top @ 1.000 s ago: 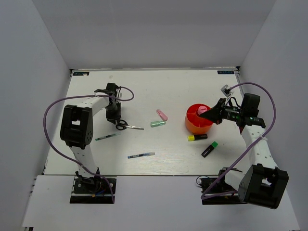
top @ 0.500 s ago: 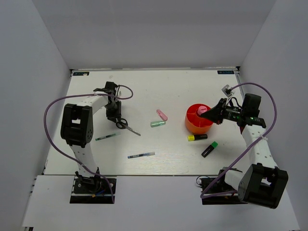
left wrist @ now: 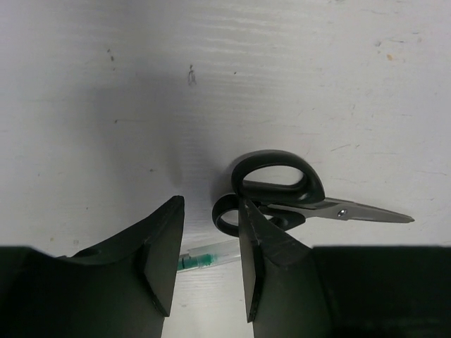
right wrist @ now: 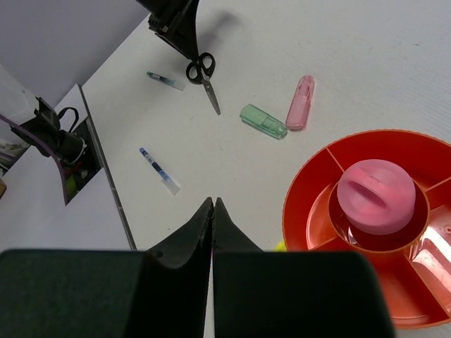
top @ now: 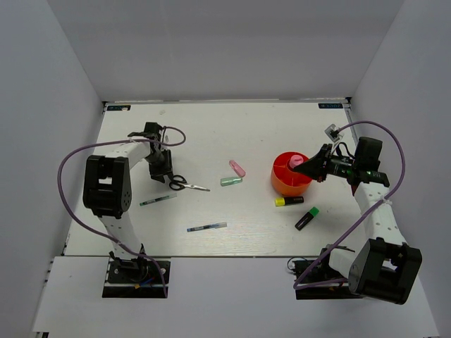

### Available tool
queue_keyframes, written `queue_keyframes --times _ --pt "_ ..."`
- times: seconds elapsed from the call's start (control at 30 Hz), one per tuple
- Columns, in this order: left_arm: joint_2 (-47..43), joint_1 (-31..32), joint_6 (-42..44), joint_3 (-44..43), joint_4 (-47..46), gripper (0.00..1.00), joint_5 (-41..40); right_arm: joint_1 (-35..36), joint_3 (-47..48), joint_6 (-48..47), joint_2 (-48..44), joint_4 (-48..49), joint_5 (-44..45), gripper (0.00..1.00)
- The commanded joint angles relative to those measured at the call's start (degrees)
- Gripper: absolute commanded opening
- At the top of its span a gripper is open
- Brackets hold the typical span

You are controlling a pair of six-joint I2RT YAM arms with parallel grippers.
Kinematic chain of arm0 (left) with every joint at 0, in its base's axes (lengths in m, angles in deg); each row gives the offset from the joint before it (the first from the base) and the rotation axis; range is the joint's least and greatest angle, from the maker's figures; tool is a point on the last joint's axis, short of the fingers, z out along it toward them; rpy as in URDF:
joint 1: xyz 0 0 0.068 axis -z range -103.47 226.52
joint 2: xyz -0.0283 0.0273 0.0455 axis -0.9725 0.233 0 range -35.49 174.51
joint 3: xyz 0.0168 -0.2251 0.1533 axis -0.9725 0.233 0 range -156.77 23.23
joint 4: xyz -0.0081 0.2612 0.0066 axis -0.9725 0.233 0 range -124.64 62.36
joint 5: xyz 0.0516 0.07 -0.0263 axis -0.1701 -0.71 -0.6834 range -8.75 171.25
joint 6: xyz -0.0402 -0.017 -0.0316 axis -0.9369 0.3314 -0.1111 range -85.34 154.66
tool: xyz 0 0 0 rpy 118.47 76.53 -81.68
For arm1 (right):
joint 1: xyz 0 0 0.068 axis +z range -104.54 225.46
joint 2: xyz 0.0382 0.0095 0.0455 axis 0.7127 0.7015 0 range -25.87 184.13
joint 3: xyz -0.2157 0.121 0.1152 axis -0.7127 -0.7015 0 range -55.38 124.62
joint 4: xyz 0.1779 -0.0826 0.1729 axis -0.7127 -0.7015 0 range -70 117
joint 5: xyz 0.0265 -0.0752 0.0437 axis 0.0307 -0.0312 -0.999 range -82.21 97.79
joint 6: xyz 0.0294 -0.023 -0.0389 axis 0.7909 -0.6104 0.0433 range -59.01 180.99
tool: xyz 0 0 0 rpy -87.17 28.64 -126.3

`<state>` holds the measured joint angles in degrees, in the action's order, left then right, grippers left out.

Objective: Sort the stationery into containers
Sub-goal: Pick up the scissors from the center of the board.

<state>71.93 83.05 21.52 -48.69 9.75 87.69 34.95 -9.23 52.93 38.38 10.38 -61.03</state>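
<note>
Scissors lay flat on the surface, left of centre, blades pointing toward the right edge. My left hand sat right at the handle loops, fingers partly spread, gripping nothing. A thin pen lay toward the near-left corner. The orange cup stood toward the right edge, pink tube in its middle compartment. My right hand hung by the cup, fingers pressed together, empty.

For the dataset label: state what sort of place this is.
Probably a robot test cell: a white table boxed in by plain panels, two cabled arms, scissors and a cup.
</note>
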Motion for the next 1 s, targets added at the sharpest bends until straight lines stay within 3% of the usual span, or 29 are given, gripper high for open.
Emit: queue_keyframes --times 0.0,0.4,0.7,0.97 --pt "-4.7 -0.2 -2.4 0.2 0.4 0.47 -1.7 -0.2 0.1 -0.6 0.0 -0.3 -1.7 0.0" --pt "-11.5 -1.1 -4.8 1.9 1.5 0.47 1.9 -0.3 0.1 -0.7 0.0 -0.2 -2.3 0.0" --pt "-10.6 -0.4 -7.0 7.1 0.0 0.45 1.0 -0.4 0.3 -0.6 -0.4 -0.2 -2.5 0.0" --pt "-8.4 2.2 -8.4 6.0 -0.1 0.45 -1.5 -0.5 0.1 -0.6 -0.6 -0.3 -2.6 0.0"
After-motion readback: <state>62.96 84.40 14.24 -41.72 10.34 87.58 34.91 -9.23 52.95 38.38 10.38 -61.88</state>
